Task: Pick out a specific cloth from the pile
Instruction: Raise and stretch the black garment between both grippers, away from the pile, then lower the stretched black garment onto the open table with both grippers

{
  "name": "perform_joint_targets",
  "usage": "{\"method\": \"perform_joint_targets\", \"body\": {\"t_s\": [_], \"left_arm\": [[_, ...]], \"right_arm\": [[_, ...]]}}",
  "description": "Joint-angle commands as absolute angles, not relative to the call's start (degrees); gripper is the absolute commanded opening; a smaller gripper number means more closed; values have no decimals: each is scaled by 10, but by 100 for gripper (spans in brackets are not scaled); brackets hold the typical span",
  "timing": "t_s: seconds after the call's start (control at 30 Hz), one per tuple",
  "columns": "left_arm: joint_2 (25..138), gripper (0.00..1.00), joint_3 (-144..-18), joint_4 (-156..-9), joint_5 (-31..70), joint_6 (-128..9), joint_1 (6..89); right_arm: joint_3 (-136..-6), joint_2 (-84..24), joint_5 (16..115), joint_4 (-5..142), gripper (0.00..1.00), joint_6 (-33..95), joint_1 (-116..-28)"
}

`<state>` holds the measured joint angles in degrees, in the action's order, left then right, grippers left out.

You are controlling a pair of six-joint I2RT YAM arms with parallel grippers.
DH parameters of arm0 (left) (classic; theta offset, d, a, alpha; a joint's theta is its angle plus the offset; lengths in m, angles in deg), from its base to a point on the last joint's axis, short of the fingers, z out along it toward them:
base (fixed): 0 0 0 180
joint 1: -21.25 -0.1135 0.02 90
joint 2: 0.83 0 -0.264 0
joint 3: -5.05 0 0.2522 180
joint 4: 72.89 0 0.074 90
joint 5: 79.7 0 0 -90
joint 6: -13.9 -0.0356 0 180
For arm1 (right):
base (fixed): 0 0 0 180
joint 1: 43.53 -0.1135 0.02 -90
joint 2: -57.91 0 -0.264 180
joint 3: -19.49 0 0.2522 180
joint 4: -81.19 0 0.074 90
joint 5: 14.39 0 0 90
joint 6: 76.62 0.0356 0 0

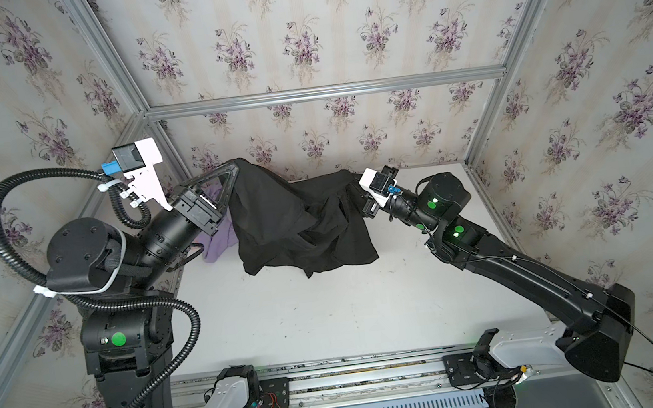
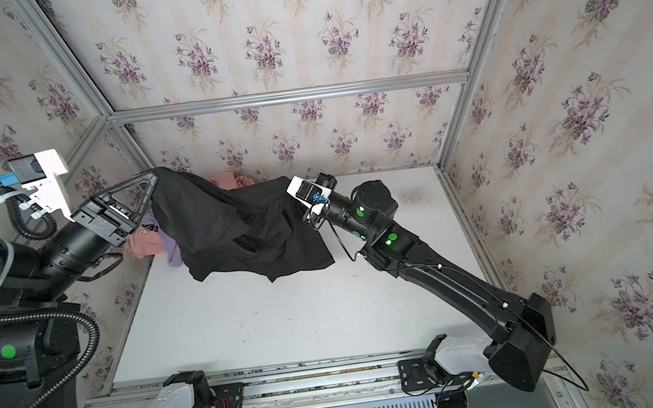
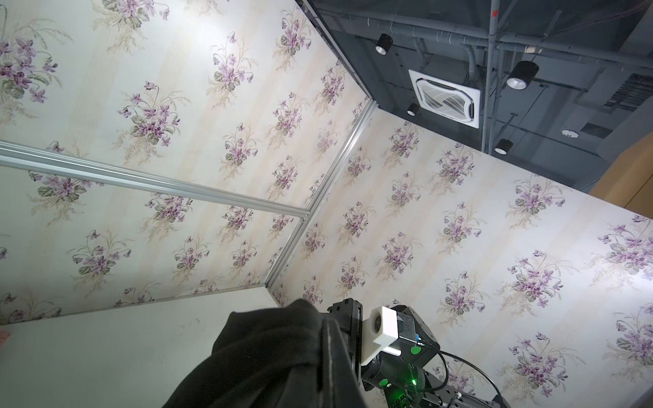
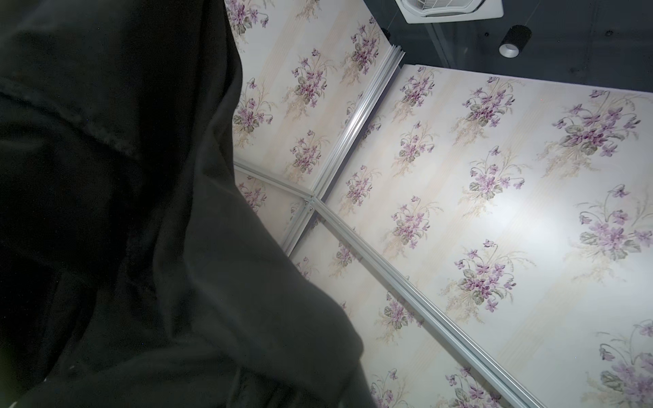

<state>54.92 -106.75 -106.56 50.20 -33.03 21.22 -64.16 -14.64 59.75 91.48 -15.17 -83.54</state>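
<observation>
Between the two grippers the black garment [image 1: 297, 216] hangs spread over the white table [image 1: 329, 317]. The left gripper [image 1: 236, 167] is closed on one upper edge of it. The right gripper [image 1: 355, 180] is closed on the opposite edge, with its fingers hidden under the fabric. Below the left gripper lies the pile [image 2: 171, 254], where the lilac-purple garment [image 1: 218, 238] and the salmon-pink garment [image 2: 145, 244] sit partly behind the black fabric.

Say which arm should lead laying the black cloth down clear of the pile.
Right, probably. Both grippers are shut on the cloth, hung between them. The right gripper is over bare table; the left gripper sits above the pile in the back corner.
</observation>
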Motion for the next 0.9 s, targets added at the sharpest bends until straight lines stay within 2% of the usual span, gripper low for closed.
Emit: {"method": "perform_joint_targets", "body": {"t_s": [0.0,0.67,0.87], "left_arm": [[554,0,-1082,-1046,474,-317,232],[567,0,-1130,-1046,439,-297,357],[553,0,-1086,-1046,426,-316,398]], "right_arm": [[-658,-124,604,905,0,-156,-835],[-670,56,634,762,0,-166,-837],[-652,92,631,740,0,-149,-838]]}}
